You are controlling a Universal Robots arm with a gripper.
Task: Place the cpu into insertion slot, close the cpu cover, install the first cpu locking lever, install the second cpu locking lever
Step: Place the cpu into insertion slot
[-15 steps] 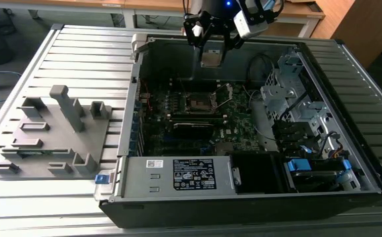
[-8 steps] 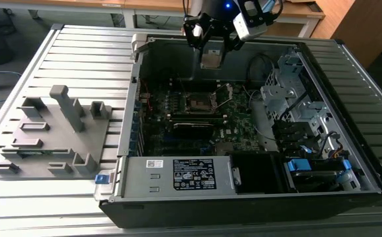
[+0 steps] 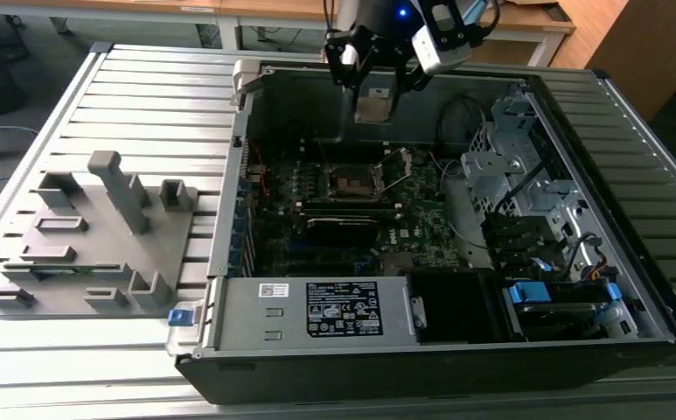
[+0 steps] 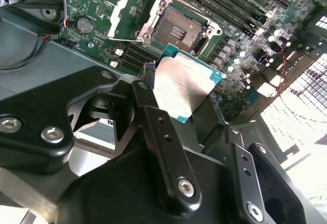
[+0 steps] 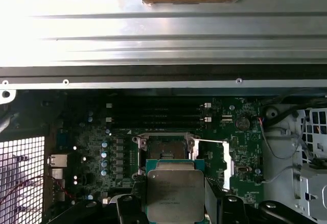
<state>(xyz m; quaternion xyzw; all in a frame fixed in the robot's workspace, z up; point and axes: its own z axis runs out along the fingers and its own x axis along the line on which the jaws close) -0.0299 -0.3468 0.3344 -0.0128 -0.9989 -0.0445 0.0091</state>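
My gripper (image 3: 372,87) hangs over the far end of the open computer case, shut on the cpu (image 3: 372,106), a flat square chip with a dull silver top. Both wrist views show the cpu (image 4: 186,87) (image 5: 175,191) clamped by its edges between the black fingers (image 4: 148,89). Below it on the green motherboard lies the insertion slot (image 3: 354,181) (image 4: 181,27) (image 5: 163,147), dark in the centre and uncovered. The cpu cover (image 4: 130,12) (image 5: 228,165), a thin silvery frame, stands flipped open beside the slot. The cpu is above the slot and apart from it.
The case (image 3: 431,350) lies open on a slatted metal table (image 3: 139,79). A labelled power supply (image 3: 338,311) fills its near end, and a drive cage (image 3: 525,175) with cables is on the exterior view's right. A grey fixture (image 3: 93,236) with upright blocks stands left of the case.
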